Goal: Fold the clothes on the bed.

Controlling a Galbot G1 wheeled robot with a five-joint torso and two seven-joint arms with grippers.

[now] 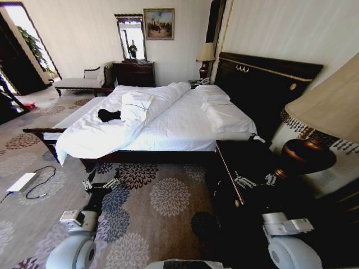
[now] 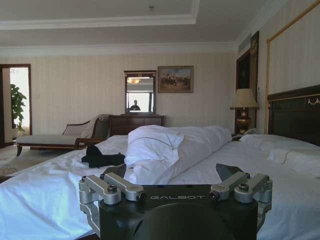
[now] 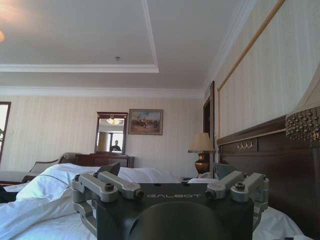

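Observation:
The clothes [image 1: 109, 115] are a small black bundle lying crumpled on the left side of the bed [image 1: 179, 126], beside the rolled-back white duvet [image 1: 151, 103]. The left wrist view shows the same clothes [image 2: 102, 158] on the white sheet [image 2: 40, 200]. My left gripper [image 1: 100, 183] hangs open over the carpet, short of the bed's near edge, and its spread fingers hold nothing [image 2: 172, 172]. My right gripper [image 1: 257, 180] is open too, above the dark nightstand, empty in its own view [image 3: 167, 171].
A dark nightstand [image 1: 247, 162] with a large lamp [image 1: 322, 106] stands close on my right. A white device with a cable [image 1: 22, 182] lies on the patterned carpet at left. A chaise [image 1: 84, 83] and a dresser [image 1: 134, 73] line the far wall.

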